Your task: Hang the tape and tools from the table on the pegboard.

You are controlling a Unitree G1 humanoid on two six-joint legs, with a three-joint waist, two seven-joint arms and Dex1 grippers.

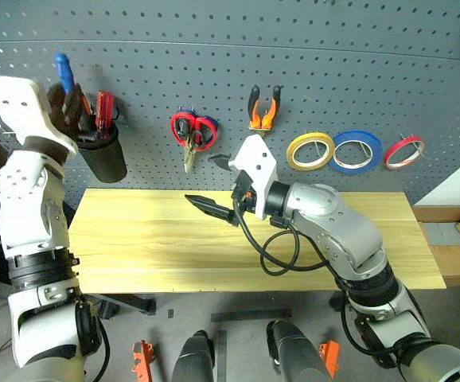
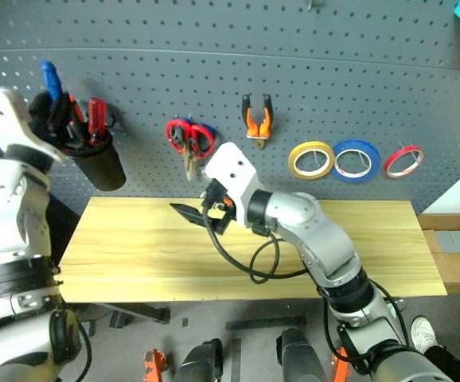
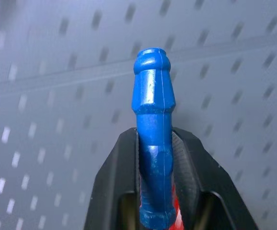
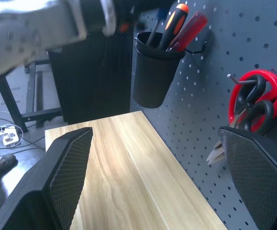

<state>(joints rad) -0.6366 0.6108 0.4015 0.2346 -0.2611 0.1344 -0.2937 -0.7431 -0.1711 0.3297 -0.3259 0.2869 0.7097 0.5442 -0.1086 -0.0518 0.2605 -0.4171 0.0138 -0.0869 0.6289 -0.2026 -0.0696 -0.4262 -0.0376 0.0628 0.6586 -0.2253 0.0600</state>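
One blue-handled screwdriver [image 3: 154, 143], upright, handle up

Black cup [image 1: 103, 155] with red screwdriver [image 1: 103, 109]; red-handled scissors [image 1: 192, 131]; blue tape [image 1: 356, 151]; red tape [image 1: 404, 151]

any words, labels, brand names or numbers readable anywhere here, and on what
None can be read.
The pegboard bears only holes and hooks, no lettering.
The yellow tape, blue tape roll and red tape roll show no print.
The blue screwdriver handle in the left pincer shows no marking.
The black cup is plain.
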